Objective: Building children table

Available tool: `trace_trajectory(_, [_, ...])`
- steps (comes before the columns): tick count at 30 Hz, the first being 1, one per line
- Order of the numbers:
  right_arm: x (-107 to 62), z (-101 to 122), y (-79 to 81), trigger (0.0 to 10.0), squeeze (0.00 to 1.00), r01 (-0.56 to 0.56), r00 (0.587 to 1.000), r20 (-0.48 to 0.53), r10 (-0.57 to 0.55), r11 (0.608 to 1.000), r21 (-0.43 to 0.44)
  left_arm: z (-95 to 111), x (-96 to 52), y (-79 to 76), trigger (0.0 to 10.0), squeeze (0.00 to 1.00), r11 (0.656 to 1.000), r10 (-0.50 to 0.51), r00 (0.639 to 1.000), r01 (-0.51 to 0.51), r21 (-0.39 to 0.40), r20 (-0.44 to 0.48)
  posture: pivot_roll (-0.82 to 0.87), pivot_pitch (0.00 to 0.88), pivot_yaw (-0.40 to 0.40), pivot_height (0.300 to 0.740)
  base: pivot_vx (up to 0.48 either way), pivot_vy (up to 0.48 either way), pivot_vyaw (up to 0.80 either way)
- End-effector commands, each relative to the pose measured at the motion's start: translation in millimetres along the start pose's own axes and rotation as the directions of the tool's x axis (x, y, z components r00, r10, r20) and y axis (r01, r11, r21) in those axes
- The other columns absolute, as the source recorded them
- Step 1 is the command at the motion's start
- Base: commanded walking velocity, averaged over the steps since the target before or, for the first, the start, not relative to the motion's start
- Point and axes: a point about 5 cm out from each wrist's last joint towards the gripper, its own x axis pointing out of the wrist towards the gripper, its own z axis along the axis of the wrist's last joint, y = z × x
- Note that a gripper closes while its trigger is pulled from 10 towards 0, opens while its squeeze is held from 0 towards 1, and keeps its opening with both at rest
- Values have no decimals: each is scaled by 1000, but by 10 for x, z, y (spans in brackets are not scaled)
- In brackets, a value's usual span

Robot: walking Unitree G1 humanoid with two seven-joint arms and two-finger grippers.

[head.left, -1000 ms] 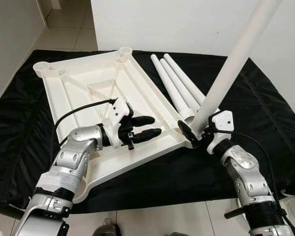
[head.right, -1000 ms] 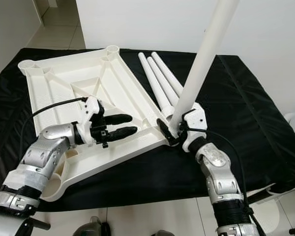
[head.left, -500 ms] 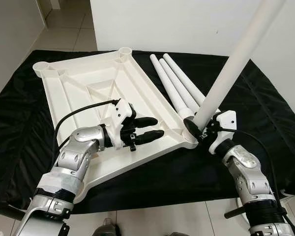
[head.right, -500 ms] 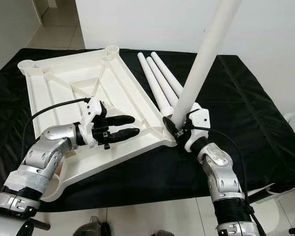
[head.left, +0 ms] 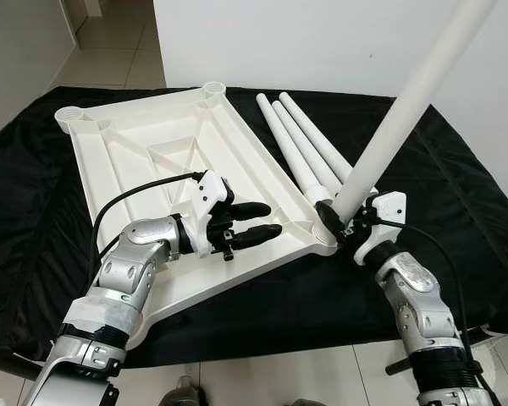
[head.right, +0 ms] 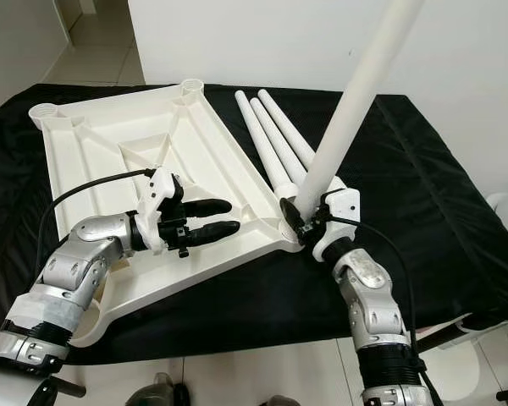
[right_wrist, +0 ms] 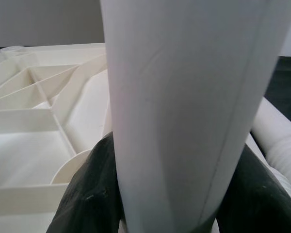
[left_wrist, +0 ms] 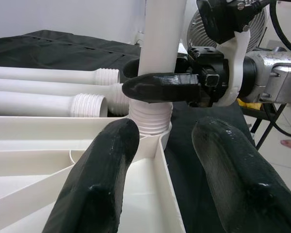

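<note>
Right tool: the right tool (head.left: 337, 227) is pinched around the lower end of a white table leg (head.left: 406, 101), just above the leg's threaded end, as seen in the left wrist view.
Held leg: its threaded end (left_wrist: 150, 118) is seated at, or just entering, the round corner socket (head.left: 326, 237) of the upturned white table top (head.left: 152, 161); how deep it sits cannot be told.
Long axis: the held leg is nearly upright, its free end pointing up, standing close to square to the socket.
Key relation: the socket lies directly under the right tool, so the coming move is judged to turn on keeping the leg's axis upright over the socket before it is screwed in.
Left tool: the left tool (head.left: 252, 224) is spread, empty, and held over the table top's ribbed underside, pointed at the same socket corner but a short way off from it.
Nearer arm: the right arm is at the socket; the left is judged free to steady the table top.
Spare legs: three more legs (head.left: 300, 148) are laid side by side on the black cloth (head.left: 457, 178), just beside the table top's edge, their threaded ends near the socket corner.
Other sockets: two far corner sockets (head.left: 71, 116) are seen unfilled.
Risk: a tilted start is judged likely to cross the thread.
</note>
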Motion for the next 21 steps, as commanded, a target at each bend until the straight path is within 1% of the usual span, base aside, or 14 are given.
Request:
trace_trajectory(1, [2, -143, 58, 10000, 0, 75, 994, -76, -72, 997, 34, -4, 3, -14, 10000, 0, 1000, 10, 1000, -10, -4, -2, 4, 35, -11, 740, 0, 0, 0])
trace_trajectory(2, [2, -143, 58, 10000, 0, 75, 994, -76, -72, 997, 34, -4, 3, -14, 10000, 0, 1000, 10, 1000, -10, -4, -2, 4, 35, -11, 740, 0, 0, 0])
trace_trajectory(3, [30, -138, 105, 10000, 0, 128, 989, -77, -124, 991, 40, -5, 0, -13, 10000, 0, 1000, 13, 1000, -13, -4, -1, 4, 35, -12, 740, 0, 0, 0])
trace_trajectory(4, [30, -138, 105, 10000, 0, 128, 989, -77, -124, 991, 40, -5, 0, -13, 10000, 0, 1000, 13, 1000, -13, -4, -1, 4, 35, -12, 740, 0, 0, 0])
trace_trajectory(6, [58, -155, 173, 10000, 0, 261, 962, -97, -254, 962, 76, -1, -1, -13, 10000, 0, 1000, 15, 1000, -15, -8, 3, 8, 37, -16, 740, 0, 0, 0])
trace_trajectory(8, [58, -155, 173, 10000, 0, 261, 962, -97, -254, 962, 76, -1, -1, -13, 10000, 0, 1000, 15, 1000, -15, -8, 3, 8, 37, -16, 740, 0, 0, 0])
trace_trajectory(11, [67, -180, 392, 10000, 0, 395, 916, -120, -383, 914, 92, 5, -18, 5, 10000, 0, 1000, 26, 1000, -26, -5, 3, 10, 37, -18, 740, 0, 0, 0])
trace_trajectory(12, [67, -180, 392, 10000, 0, 395, 916, -120, -383, 914, 92, 5, -18, 5, 10000, 0, 1000, 26, 1000, -26, -5, 3, 10, 37, -18, 740, 0, 0, 0])
trace_trajectory(14, [68, -173, 482, 10000, 0, 440, 896, -119, -429, 893, 98, 8, -27, 16, 10000, 0, 999, 32, 999, -32, -4, 3, 12, 36, -21, 740, 0, 0, 0])
trace_trajectory(15, [68, -173, 482, 10000, 0, 440, 896, -119, -429, 893, 98, 8, -27, 16, 10000, 0, 999, 32, 999, -32, -4, 3, 12, 36, -21, 740, 0, 0, 0])
trace_trajectory(16, [63, -154, 491, 10000, 0, 473, 879, -106, -464, 877, 85, 7, -30, 19, 10000, 0, 999, 34, 999, -34, -3, 2, 12, 34, -23, 740, 0, 0, 0])
trace_trajectory(17, [63, -154, 491, 10000, 0, 473, 879, -106, -464, 877, 85, 7, -30, 19, 10000, 0, 999, 34, 999, -34, -3, 2, 12, 34, -23, 740, 0, 0, 0])
trace_trajectory(18, [63, -130, 503, 10000, 0, 520, 853, -101, -512, 850, 83, 7, -34, 23, 10000, 0, 999, 36, 999, -36, -3, 2, 12, 34, -23, 740, 0, 0, 0])
trace_trajectory(21, [66, -126, 508, 10000, 0, 529, 848, -105, -520, 843, 93, 7, -36, 24, 10000, 0, 999, 37, 999, -37, -3, 2, 12, 34, -23, 740, 0, 0, 0])
